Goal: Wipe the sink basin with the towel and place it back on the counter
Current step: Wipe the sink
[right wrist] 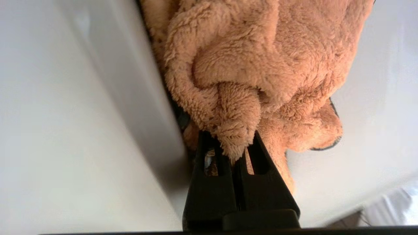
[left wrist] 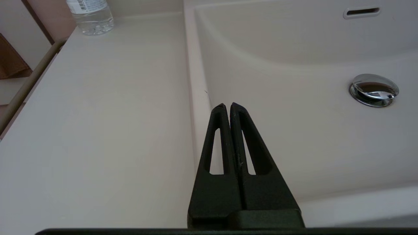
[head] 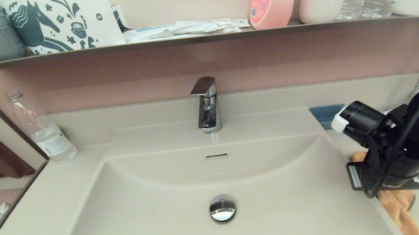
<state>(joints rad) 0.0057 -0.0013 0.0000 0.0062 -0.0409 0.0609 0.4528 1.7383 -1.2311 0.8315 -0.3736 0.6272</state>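
Towel (right wrist: pixel 261 65) fold pinched in right end effector (right wrist: pixel 233 147), hidden from head view.

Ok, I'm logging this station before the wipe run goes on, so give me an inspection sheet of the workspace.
Surface: counter cream-beige, bare patches look dry.
Job's things: sink basin with chrome drain plug; towel bunched on the counter beside the basin's right rim.
Clutter: water bottle at back left; blue dish at back right.
Grippers: right gripper shut on a towel fold; left gripper shut, empty, over the basin's left rim.
Cables: black cable loops along the right arm.
Surroundings: faucet; shelf with pink bottle and leaflets.
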